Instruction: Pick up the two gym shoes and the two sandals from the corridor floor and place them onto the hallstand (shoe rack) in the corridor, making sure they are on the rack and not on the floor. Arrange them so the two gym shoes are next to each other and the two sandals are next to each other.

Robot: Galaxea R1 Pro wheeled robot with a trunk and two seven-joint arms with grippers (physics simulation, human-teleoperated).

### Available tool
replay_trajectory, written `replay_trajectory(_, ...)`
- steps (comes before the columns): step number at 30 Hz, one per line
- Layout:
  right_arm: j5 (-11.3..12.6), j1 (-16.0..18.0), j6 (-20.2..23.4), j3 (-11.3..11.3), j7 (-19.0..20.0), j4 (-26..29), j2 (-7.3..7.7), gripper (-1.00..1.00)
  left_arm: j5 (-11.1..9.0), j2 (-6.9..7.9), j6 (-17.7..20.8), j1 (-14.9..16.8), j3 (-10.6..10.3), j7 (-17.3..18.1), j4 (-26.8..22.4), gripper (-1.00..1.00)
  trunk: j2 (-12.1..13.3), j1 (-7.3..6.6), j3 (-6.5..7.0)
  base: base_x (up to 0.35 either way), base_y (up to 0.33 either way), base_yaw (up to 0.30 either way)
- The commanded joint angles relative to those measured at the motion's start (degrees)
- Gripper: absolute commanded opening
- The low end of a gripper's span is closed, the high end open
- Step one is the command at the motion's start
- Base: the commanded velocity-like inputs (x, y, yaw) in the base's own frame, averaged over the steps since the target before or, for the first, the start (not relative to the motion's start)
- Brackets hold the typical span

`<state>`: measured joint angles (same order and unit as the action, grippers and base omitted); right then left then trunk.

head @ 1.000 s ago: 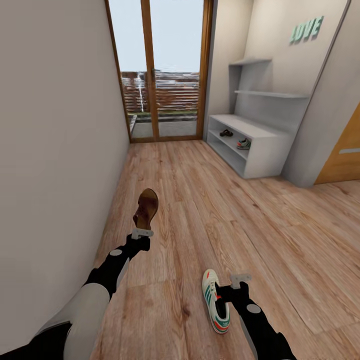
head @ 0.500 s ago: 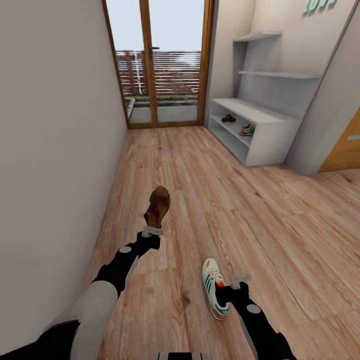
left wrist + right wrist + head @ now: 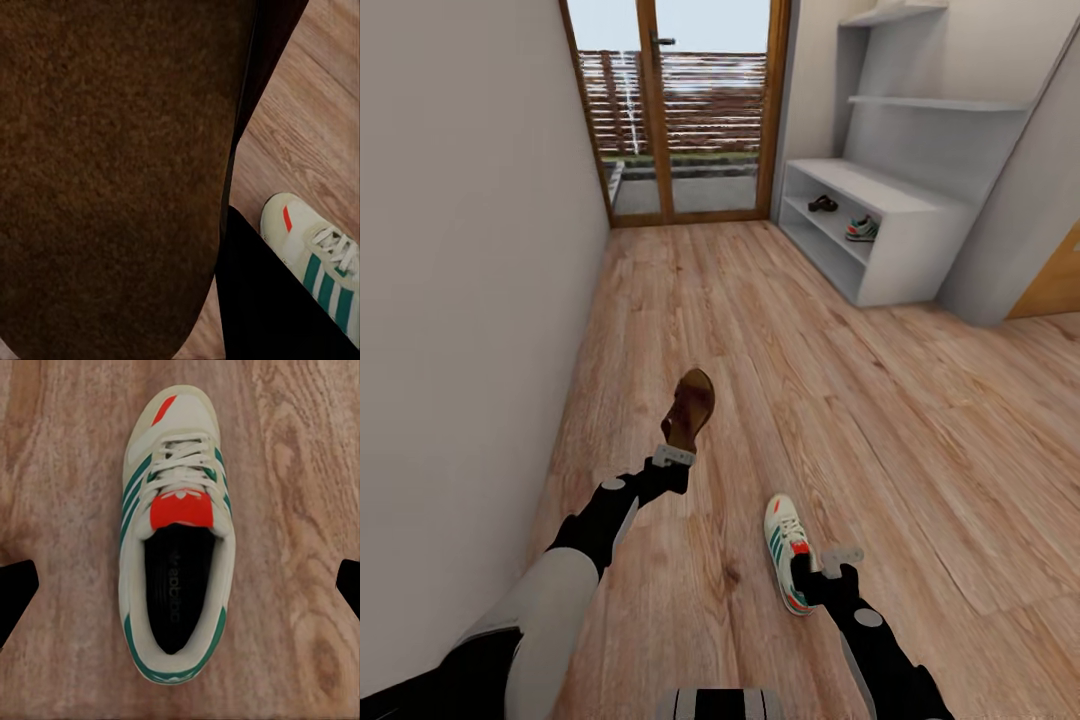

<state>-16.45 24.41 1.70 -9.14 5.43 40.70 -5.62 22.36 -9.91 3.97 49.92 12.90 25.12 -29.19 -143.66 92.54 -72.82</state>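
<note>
My left gripper (image 3: 678, 452) is clamped on one sandal (image 3: 689, 409). My right gripper (image 3: 834, 565) is spread wide over a gym shoe (image 3: 788, 553) on the corridor floor (image 3: 840, 400). Descend centred, then close; hallstand (image 3: 880, 240) at 1 o'clock.

Left arm stretched forward, black forearm, grey upper sleeve. Left gripper (image 3: 673, 457) clamped on sandal (image 3: 690, 408), holding it raised, toe pointing away. Right arm bent, reaching forward low. Right gripper (image 3: 830, 567) just beside sneaker (image 3: 787, 553), over its heel end; in right wrist view fingertips (image 3: 15, 592) spread wide to both sides of shoe, not touching it.
</note>
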Motion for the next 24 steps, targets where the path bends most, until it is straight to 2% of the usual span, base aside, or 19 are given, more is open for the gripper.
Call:
replay_trajectory(1, -0.6, 0.0, 0.2, -0.4, 0.5, 0.1, -0.10, 1.00, 0.3, -0.09, 0.3, 0.0, 0.5, 0.5, -0.2, -1.00, 0.0, 0.01, -0.37, 0.000, 0.000, 0.000)
replay_trajectory(24, -0.6, 0.0, 0.1, -0.4, 0.5, 0.2, -0.10, 1.00, 0.3, -0.09, 0.3, -0.1, 0.5, 0.6, -0.2, -1.00, -0.3, 0.60, -7.55, 0.000, 0.000, 0.000)
